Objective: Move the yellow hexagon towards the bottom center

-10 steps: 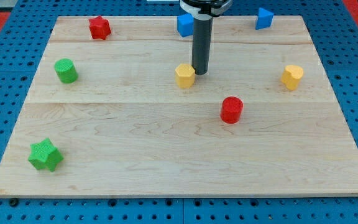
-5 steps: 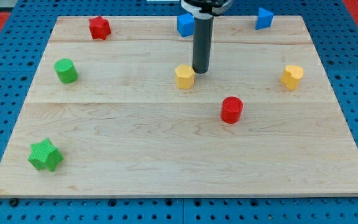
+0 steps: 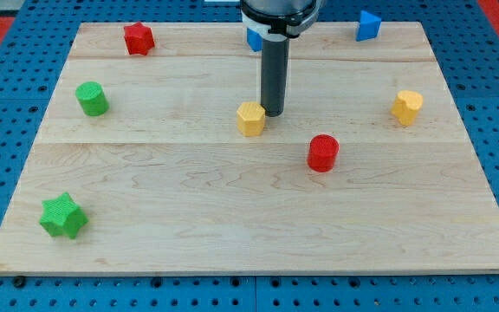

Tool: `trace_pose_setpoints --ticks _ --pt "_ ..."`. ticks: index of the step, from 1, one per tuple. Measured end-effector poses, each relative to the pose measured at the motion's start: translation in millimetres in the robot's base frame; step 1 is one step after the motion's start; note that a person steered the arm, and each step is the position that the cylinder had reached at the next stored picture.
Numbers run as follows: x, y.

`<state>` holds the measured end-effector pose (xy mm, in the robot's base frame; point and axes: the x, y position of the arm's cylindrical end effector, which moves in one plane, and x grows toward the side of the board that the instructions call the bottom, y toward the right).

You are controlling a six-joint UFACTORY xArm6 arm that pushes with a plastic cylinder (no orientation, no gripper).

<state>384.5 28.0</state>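
A: Star (image 3: 63, 216), green, sits nearest, at the counter's (image 3: 249, 225) bottom-left corner in the view. What is beyond it?

B: A red cylinder (image 3: 323, 152) stands right of centre. Just past it, near the middle of the counter, is the yellow hexagon (image 3: 251, 119).

A: And the rod?

B: The tip (image 3: 272, 113) stands against the hexagon's upper right edge, touching it or very nearly. The arm carries no claw, so nothing is clenched or released; the rod only presses from beside.

A: Farther back?

B: A green cylinder (image 3: 92, 99) at the view's left and a second yellow block (image 3: 407, 107) at the right. Along the top edge are a red star-like block (image 3: 138, 38), a blue block (image 3: 253, 38) partly hidden behind the arm, and another blue block (image 3: 368, 25).
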Motion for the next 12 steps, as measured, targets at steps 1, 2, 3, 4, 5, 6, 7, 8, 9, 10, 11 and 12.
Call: trace_pose_setpoints --ticks 1,2,3,4,5,6,7,8,9,10,11,12 --pt "-8.1 0.6" --pt "-8.2 0.6" --pt "-8.2 0.6" --pt "-8.2 -0.6" --pt "-8.2 -10.7" --pt "-8.2 -15.6" --pt "-8.2 -15.8" --pt "-4.8 -15.9" --pt "3.3 -16.4" --pt "31.4 -42.2" --pt "89.5 -88.3" --pt "125.9 -102.6"
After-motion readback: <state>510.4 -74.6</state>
